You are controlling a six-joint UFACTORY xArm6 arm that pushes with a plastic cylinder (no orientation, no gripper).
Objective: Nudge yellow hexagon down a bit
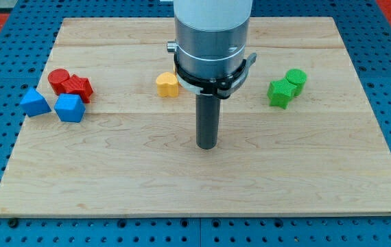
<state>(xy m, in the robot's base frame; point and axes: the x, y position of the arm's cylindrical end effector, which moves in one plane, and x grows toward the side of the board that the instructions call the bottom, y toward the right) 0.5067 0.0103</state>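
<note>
Yellow hexagon (169, 84) sits up-left of my tip (207, 147).

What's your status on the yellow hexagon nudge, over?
My tip on the board, below and right of the yellow hexagon, not touching. Nudge not begun. Board below the hexagon open, nothing in the way.

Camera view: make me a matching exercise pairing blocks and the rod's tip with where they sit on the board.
Things:
1. yellow block
2. green blocks
3. blue blocks
4. my tip

Places:
A. far toward the view's left
B. near the board's middle, below and right of the yellow block
C. toward the view's right
D. just left of the arm's grey body

Pairs: 1-D, 2-C, 3-A, 4-B
</note>
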